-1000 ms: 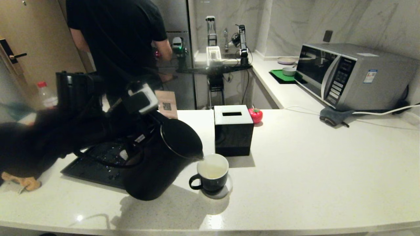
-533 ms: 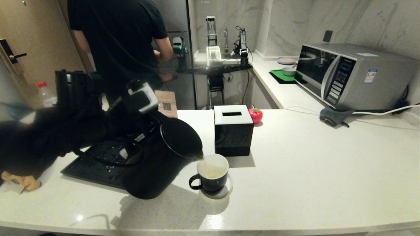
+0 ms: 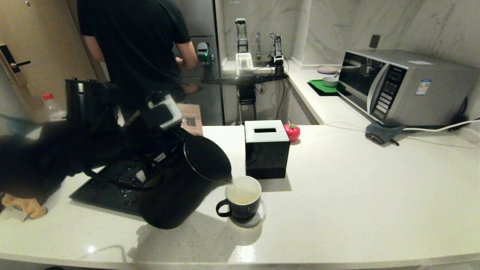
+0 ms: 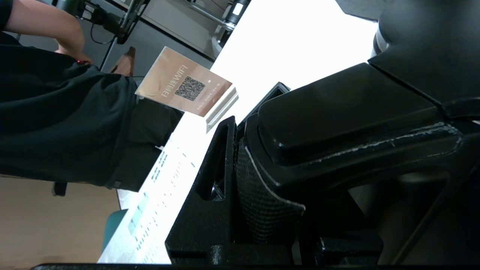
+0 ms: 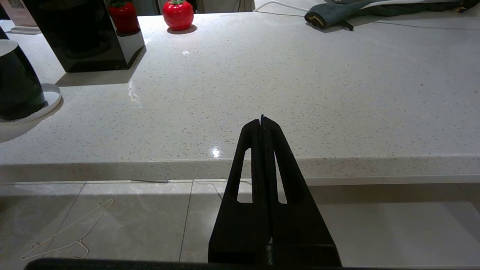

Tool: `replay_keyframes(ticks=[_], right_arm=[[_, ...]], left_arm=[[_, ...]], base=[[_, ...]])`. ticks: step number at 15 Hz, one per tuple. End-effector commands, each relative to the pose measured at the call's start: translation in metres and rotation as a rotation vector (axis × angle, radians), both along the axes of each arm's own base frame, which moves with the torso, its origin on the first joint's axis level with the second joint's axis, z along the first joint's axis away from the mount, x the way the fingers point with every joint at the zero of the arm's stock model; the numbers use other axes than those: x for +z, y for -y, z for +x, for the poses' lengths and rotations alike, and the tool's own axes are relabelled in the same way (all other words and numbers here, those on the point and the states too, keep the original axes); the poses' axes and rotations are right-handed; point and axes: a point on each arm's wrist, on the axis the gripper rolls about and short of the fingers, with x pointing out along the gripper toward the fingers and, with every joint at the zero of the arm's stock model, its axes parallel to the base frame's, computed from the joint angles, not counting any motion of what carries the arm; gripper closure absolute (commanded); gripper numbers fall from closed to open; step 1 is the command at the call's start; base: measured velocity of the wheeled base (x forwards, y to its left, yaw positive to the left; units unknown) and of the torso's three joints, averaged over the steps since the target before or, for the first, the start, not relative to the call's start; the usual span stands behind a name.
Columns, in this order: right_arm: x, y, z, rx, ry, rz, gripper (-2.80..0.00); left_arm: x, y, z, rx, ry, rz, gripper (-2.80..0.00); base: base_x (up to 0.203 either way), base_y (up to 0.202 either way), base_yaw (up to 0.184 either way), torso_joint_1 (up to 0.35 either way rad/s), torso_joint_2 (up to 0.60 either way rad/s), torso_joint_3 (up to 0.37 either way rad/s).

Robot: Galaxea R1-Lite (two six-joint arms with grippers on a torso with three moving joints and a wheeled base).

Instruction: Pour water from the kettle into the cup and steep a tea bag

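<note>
The matte-black kettle [image 3: 180, 187] hangs tilted to the right, its spout just over the rim of the cup [image 3: 242, 198]. My left gripper [image 3: 152, 161] is shut on the kettle's handle [image 4: 337, 123], and one finger [image 4: 217, 180] presses against it in the left wrist view. The small black cup stands on a white coaster [image 3: 258, 219] and holds pale yellowish water [image 3: 240, 195]. The cup [image 5: 15, 86] also shows in the right wrist view. My right gripper [image 5: 261, 122] is shut on nothing, held above counter height at the counter's front edge. No tea bag is in view.
A black cube tissue box [image 3: 266, 150] stands just behind the cup, with a red tomato-shaped thing [image 3: 292, 132] beside it. A black tray [image 3: 108, 191] lies under the kettle arm. A microwave [image 3: 405, 86] and a grey cloth [image 3: 380, 133] are at the right. A person [image 3: 135, 45] stands behind.
The kettle stays tilted over the cup with hardly any shift. The person at the back has moved a little.
</note>
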Motion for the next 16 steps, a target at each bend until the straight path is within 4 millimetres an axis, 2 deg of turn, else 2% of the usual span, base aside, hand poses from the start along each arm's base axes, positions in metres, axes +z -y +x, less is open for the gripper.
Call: replay_keyframes(ticks=[1, 16], right_arm=[[0.0001, 0.0, 0.0001, 0.0, -0.001, 0.0, 0.0], [0.0001, 0.0, 0.0001, 0.0, -0.001, 0.0, 0.0]], left_arm=[[0.0014, 0.0007, -0.0005, -0.003, 0.007, 0.002, 0.0], [0.0023, 0.0022, -0.0016, -0.01, 0.012, 0.006, 0.0]], base=[[0.0, 0.0, 0.0, 0.0, 0.0, 0.0], [0.0, 0.0, 0.0, 0.0, 0.0, 0.0]])
